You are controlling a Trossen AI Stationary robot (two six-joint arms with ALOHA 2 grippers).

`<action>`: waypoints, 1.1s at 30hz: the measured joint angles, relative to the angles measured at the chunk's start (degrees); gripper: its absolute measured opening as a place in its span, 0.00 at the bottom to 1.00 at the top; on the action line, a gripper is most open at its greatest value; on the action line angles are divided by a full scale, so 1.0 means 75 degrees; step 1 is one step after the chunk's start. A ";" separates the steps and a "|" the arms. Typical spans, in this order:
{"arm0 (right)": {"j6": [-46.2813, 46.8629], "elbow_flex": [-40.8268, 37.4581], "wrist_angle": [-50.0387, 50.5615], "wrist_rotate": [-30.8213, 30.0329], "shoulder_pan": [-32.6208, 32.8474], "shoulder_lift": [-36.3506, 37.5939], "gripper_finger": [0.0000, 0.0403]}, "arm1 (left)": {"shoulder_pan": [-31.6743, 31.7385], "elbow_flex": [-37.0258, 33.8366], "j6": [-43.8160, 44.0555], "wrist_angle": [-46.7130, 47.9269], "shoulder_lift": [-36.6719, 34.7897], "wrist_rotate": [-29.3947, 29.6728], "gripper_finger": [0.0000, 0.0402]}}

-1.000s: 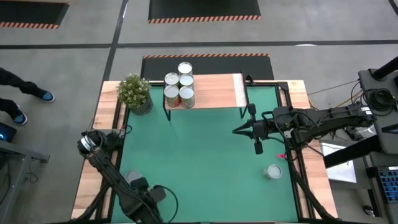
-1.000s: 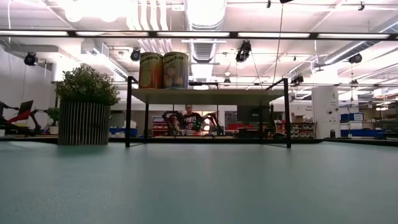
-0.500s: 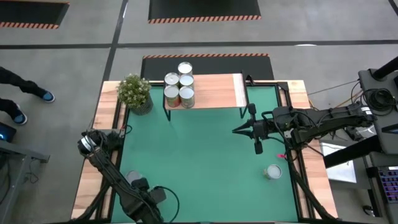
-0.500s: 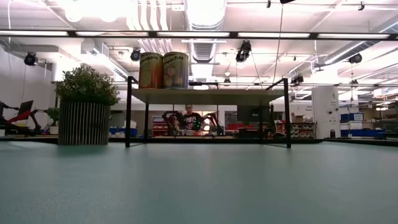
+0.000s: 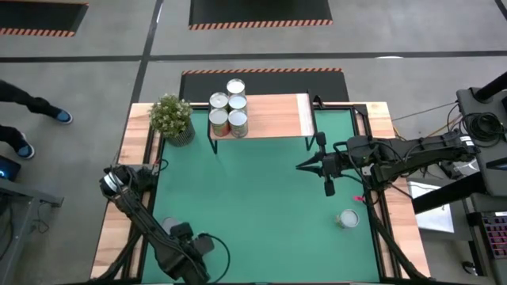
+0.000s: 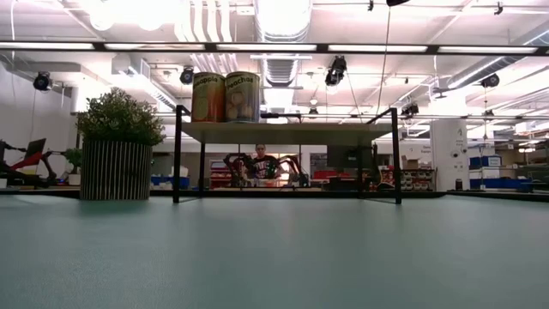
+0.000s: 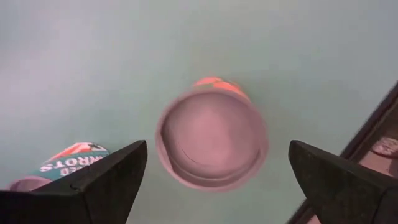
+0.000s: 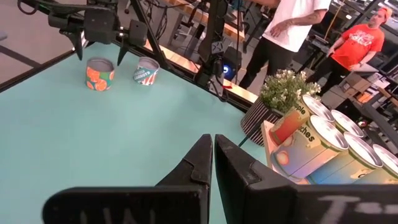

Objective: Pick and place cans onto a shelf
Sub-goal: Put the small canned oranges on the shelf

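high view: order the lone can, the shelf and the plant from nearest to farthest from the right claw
1. Lone can, on the green table near the right claw.
2. Shelf, at the table's back edge.
3. Plant, far back-left corner.

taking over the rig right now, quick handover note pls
Left gripper: open, poised above an upright can at the table's near-left corner; nothing held. A second can with a teal label stands beside it.
Right gripper: shut, empty, waiting over the table's right side.
Done: five cans stand clustered at the left end of the shelf.
Left: the two near-left cans and one can near the table's right edge.
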State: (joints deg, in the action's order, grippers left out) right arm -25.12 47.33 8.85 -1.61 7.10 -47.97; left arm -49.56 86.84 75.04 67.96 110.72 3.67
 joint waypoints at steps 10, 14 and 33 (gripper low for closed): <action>-0.0001 0.0000 0.0064 0.0000 0.0001 0.0000 0.02 | 0.0009 -0.0496 0.0071 -0.0620 0.0000 0.0051 0.90; -0.0006 0.0000 0.0064 0.0000 0.0001 0.0000 0.02 | 0.0009 -0.0719 0.0071 -0.0869 0.0006 0.0040 0.88; 0.0193 0.0000 0.0357 -0.0007 0.0001 0.0408 0.02 | 0.1126 0.0529 -0.1975 0.0068 0.0006 -0.0010 0.70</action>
State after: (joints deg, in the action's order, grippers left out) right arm -23.68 47.33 11.52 -1.66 7.11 -44.90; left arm -41.12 90.81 60.23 68.47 110.76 3.60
